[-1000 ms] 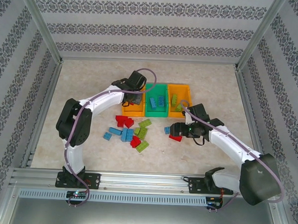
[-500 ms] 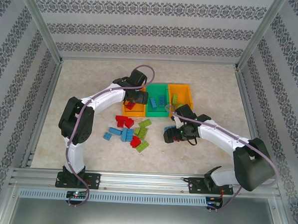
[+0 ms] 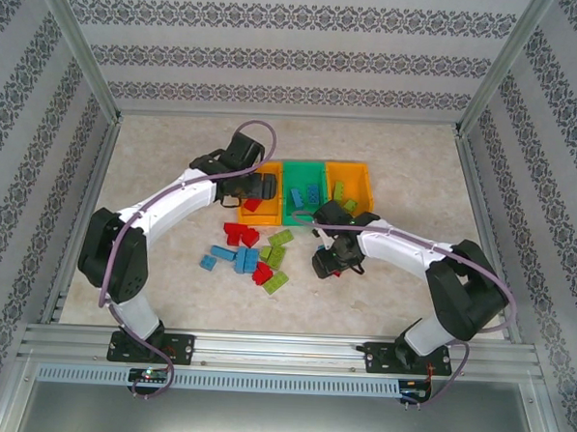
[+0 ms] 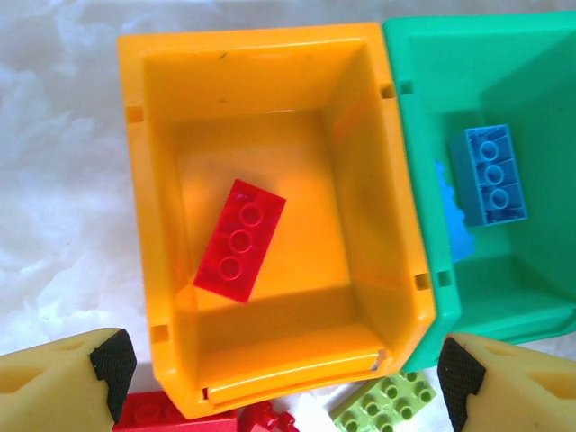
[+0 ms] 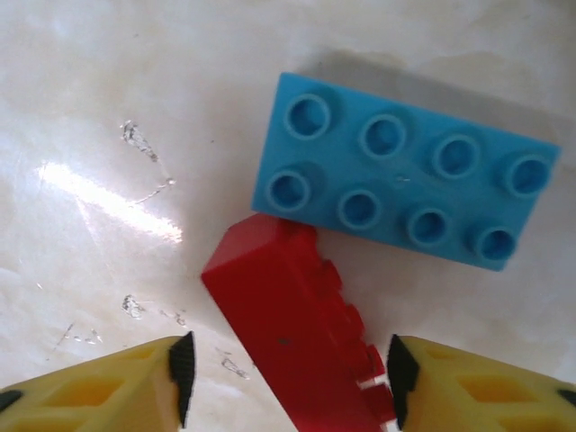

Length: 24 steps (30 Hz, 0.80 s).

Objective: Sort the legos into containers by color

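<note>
My left gripper (image 4: pixel 286 369) hangs open over the near wall of the left orange bin (image 4: pixel 135 180); a red brick (image 4: pixel 239 239) lies loose on that bin's floor. The green bin (image 4: pixel 423 108) beside it holds a blue brick (image 4: pixel 493 174). My right gripper (image 5: pixel 288 373) is down at the table, jaws straddling a red brick (image 5: pixel 288 324) that lies on its side. The right pad touches its studs and a gap shows at the left pad. A light blue brick (image 5: pixel 405 171) lies just beyond. From above, the left gripper (image 3: pixel 261 187) and right gripper (image 3: pixel 327 264) show.
The three bins stand in a row: orange (image 3: pixel 250 217), green (image 3: pixel 306 167), orange (image 3: pixel 365 181) with lime bricks (image 3: pixel 338 192). Loose red (image 3: pixel 239 235), lime (image 3: pixel 281 238) and blue (image 3: pixel 245 260) bricks lie left of the right gripper. Metal frame posts line the table's sides.
The left gripper opened and the red brick now lies in the left orange bin. The right arm swung left and down over the red brick, and its jaws have narrowed.
</note>
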Available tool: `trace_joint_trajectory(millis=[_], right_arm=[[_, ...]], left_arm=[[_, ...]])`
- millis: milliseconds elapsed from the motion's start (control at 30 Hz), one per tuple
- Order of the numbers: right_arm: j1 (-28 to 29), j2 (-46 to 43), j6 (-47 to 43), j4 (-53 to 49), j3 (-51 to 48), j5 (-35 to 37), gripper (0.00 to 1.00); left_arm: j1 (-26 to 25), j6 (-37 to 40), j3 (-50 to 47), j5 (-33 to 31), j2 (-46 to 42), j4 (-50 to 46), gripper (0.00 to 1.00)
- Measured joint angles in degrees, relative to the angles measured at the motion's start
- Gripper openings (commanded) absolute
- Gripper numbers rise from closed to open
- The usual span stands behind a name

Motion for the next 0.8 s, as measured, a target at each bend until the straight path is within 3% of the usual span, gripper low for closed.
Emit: trace_joint_trajectory(millis=[233,567,800], right_arm=[[2.0,0.8,0.1,-1.3,0.5,0.7,0.51],[2.0,6.4,2.2,-2.1,3.1,4.1,0.31],[2.0,5.9,2.8,-2.8,3.7,4.0,0.17]], left_arm=[[0.7,-0.2,-3.1,0.0,-2.1,0.0,0.89],[1.1,-0.4,-7.3,-0.5,-6.5,0.3,0.9],[1.7,-0.4,-11.6,-3.1,-13.3,0.9,0.96]])
